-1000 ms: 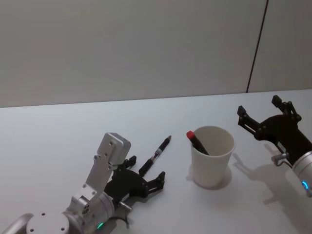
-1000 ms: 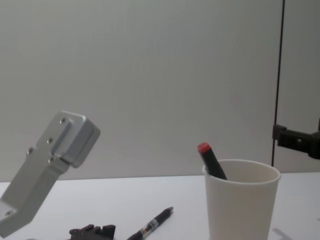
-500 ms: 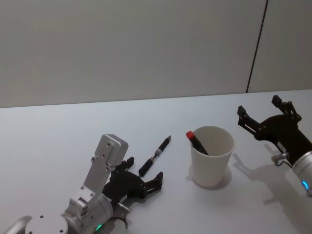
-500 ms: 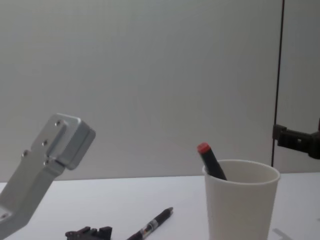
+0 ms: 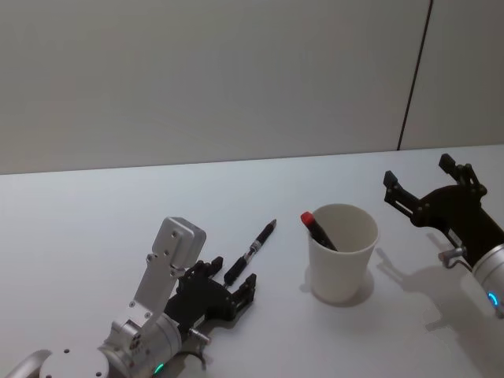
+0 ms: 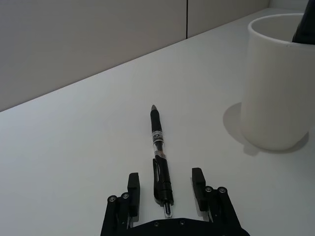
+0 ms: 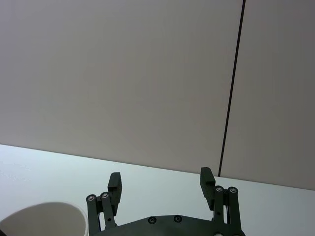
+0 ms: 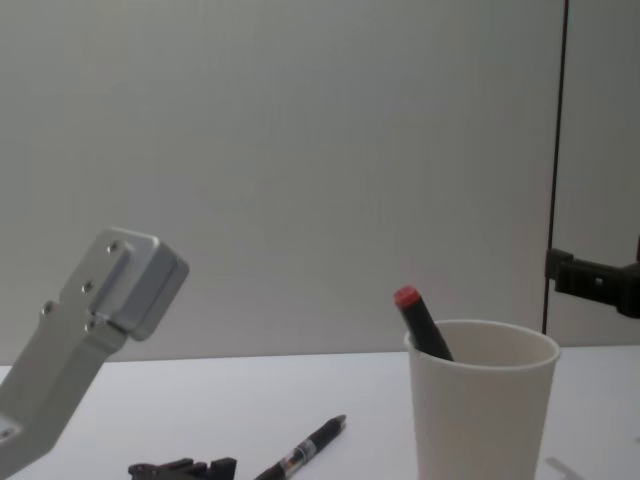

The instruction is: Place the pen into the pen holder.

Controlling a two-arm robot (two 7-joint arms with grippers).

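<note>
From the head: up high, looking forward and down onto the table, far enough back to catch the pen holder, the pen, the left gripper and the right gripper in one go. From the chest: lower, pretty much level across the tabletop, getting the same pen holder and pen side-on against the wall. From the left wrist: right behind the left gripper, low and close, staring along the pen towards the pen holder. From the right wrist: behind the right gripper, aimed mostly at the wall, catching a bit of the pen holder's rim. So, pen holder in all four, pen in three
</note>
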